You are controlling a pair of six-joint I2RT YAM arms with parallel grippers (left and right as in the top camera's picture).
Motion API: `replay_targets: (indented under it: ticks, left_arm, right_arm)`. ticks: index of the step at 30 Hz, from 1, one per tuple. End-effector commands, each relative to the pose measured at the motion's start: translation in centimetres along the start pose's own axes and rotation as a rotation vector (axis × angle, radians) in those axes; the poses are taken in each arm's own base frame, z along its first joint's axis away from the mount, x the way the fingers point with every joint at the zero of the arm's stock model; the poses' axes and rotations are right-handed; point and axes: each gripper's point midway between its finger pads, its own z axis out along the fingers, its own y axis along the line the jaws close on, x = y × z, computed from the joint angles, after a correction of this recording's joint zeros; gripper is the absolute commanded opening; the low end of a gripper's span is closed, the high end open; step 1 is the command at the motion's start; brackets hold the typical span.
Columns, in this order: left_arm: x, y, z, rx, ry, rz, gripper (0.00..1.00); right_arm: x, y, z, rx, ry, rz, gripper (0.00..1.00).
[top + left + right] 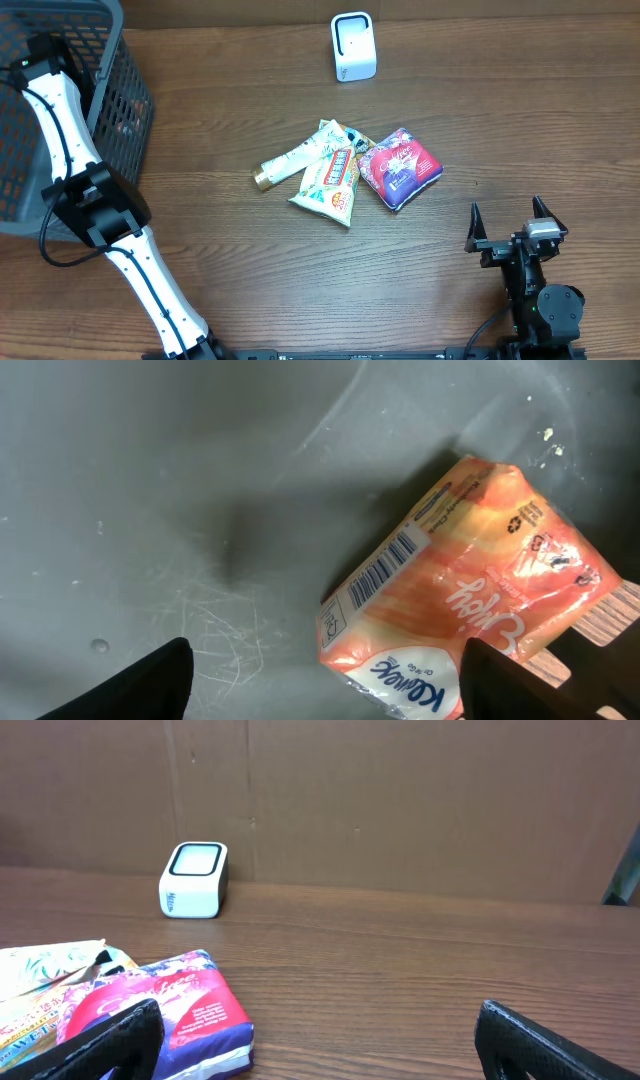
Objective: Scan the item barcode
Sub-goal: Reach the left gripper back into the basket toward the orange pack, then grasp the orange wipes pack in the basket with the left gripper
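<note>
Left gripper [328,660] wide over orange tissue pack [470,560], lying diagonal, barcode [385,568] upward

**Orange tissue pack** [470,600]
- White panel with a black barcode [382,568]; its digits are too small to read.
- White oval logo [405,680] below the barcode, reading "Kleenex", upside down.
- Large script word right of the barcode, upside down, not legible.
- Recycling sign [527,512] up and right of the barcode; the fine print beside it is unreadable.

**Purple pack** [165,1010]: script lettering, illegible.

**Cream packet** [330,185]: red band of lettering, illegible.

**White scanner** [193,880]: small dark mark on its side, unreadable.
</note>
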Motion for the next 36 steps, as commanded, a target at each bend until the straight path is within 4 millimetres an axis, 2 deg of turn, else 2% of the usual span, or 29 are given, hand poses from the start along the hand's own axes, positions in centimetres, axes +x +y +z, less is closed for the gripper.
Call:
replay_targets:
  ticks: [1,4,7,10,11,13,16,18,27,28,31,36]
  left_arm:
    - [1.9,-1.8,3.9,0.062,0.102,0.045,0.78]
    - [2.2,-2.1,4.9,0.084,0.121,0.043,0.78]
    - [1.8,-2.1,4.9,0.085,0.108,0.043,0.74]
    - [1.7,-2.2,5.0,0.088,0.1,0.043,0.51]
    - [1.7,-2.2,5.0,0.088,0.101,0.044,0.39]
    - [1.7,-2.2,5.0,0.088,0.102,0.045,0.28]
    - [2.1,-2.1,5.0,0.087,0.117,0.054,0.23]
    - [2.5,-2.1,5.1,0.083,0.135,0.06,0.04]
    - [4.0,-1.4,5.1,0.061,0.197,0.052,0.04]
    - [4.0,0.1,4.8,-0.021,0.197,0.001,0.04]
    - [3.9,2.9,3.4,-0.145,0.18,-0.128,0.04]
    - [3.2,5.0,0.0,-0.16,0.121,-0.284,0.04]
  right_arm:
    - [0.2,-0.1,0.0,0.006,-0.003,-0.004,1.0]
    - [0.2,-0.1,0.0,0.007,-0.003,-0.004,1.0]
    - [0.2,-0.1,0.0,0.007,-0.003,-0.004,1.0]
    - [0.2,-0.1,0.0,0.007,-0.003,-0.004,1.0]
    - [0.2,-0.1,0.0,0.006,-0.003,-0.004,1.0]
    - [0.2,-0.1,0.0,0.007,-0.003,-0.004,1.0]
    - [0.2,-0.1,0.0,0.006,-0.003,-0.004,1.0]
    - [0.2,-0.1,0.0,0.006,-0.003,-0.004,1.0]
    - [0.2,-0.1,0.0,0.007,-0.003,-0.004,1.0]
    - [0.2,-0.1,0.0,0.006,-0.003,-0.004,1.0]
    - [0.2,-0.1,0.0,0.007,-0.003,-0.004,1.0]
    - [0.2,-0.1,0.0,0.006,-0.003,-0.004,1.0]
